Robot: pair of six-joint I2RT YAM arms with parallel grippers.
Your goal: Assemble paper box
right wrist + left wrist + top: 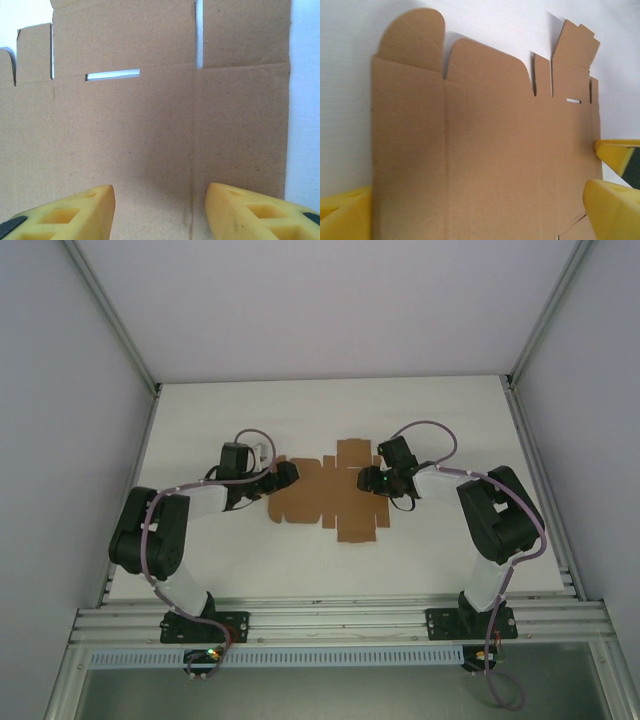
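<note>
One flat paper box point(325, 495) | I read its long axis left-to-right | left gripper point(286, 476) at left end, jaws wide | right gripper point(372, 481) over right end, jaws apart

White table point(420, 570), grey enclosure walls point(60, 390)

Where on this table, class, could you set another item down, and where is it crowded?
Bare table lies in the far strip between the paper box and the back wall, and in the near strip between the box and the metal rail. The middle is crowded: the left claw and right claw hover over the flat sheet's ends.
</note>
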